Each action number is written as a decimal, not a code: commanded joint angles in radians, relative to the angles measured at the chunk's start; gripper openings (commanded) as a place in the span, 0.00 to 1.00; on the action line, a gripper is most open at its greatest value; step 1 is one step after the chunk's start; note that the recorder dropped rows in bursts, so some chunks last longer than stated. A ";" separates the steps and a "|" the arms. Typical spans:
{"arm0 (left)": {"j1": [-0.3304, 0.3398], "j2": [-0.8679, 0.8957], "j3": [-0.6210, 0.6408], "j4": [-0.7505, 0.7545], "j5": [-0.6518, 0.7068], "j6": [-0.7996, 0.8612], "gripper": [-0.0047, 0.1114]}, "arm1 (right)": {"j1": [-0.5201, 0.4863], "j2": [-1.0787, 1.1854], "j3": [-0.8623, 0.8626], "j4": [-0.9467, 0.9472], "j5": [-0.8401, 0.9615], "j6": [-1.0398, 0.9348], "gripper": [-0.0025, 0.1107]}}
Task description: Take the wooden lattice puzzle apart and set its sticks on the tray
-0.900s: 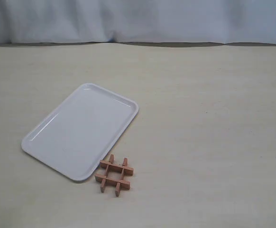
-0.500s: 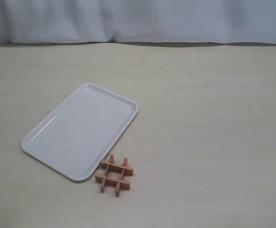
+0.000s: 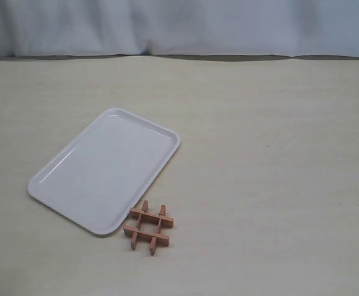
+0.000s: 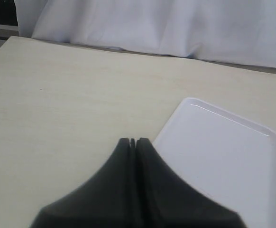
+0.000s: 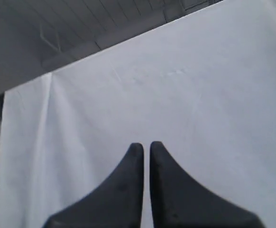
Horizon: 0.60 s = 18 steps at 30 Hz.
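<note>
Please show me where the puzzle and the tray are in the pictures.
puzzle (image 3: 160, 219): exterior view, on one crossing of the grid.
tray (image 3: 105, 169): exterior view, on its bare middle.

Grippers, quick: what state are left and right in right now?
Left gripper: jaws closed, holding nothing.
Right gripper: jaws closed but for a thin sliver, holding nothing.

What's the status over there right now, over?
Left gripper shut, empty; right gripper shut, empty. Lattice puzzle intact, beside tray. Nothing seen in the way.
</note>
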 commanded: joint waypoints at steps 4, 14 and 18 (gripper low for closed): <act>-0.001 -0.001 0.002 -0.006 -0.010 -0.003 0.04 | 0.003 -0.005 0.001 0.057 0.076 0.389 0.06; -0.001 -0.001 0.002 -0.008 -0.010 -0.003 0.04 | 0.003 0.085 -0.119 0.059 0.189 0.259 0.06; -0.001 -0.001 0.002 -0.008 -0.010 -0.003 0.04 | 0.003 0.308 -0.320 -0.120 0.388 0.130 0.06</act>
